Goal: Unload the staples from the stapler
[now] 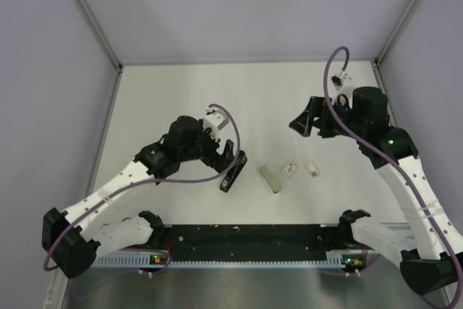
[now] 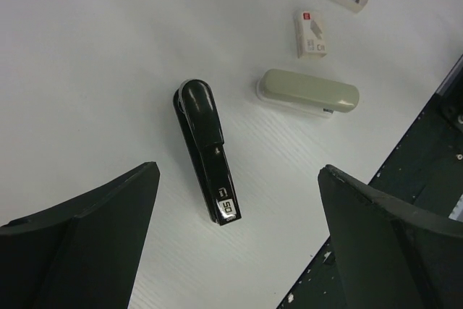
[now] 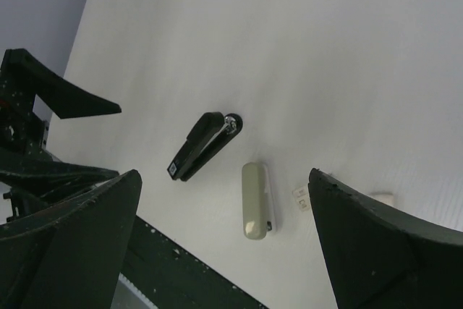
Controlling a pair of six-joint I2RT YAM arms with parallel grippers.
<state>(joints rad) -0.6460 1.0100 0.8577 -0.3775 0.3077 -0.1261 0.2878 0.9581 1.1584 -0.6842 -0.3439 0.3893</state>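
The black stapler (image 1: 233, 171) lies closed on the white table, left of centre. It also shows in the left wrist view (image 2: 206, 146) and in the right wrist view (image 3: 202, 144). My left gripper (image 1: 226, 155) is open and empty, hovering just above and left of the stapler. In its own view (image 2: 239, 175) the stapler's labelled end lies between the spread fingers, untouched. My right gripper (image 1: 301, 122) is open and empty, raised well to the right of and beyond the stapler. In its own view (image 3: 224, 175) the stapler is far below.
A grey oblong bar (image 1: 270, 179) lies right of the stapler, then a small white box with a red mark (image 1: 289, 170) and a small white piece (image 1: 312, 170). A black strip (image 1: 246, 236) runs along the near table edge. Grey walls enclose the table.
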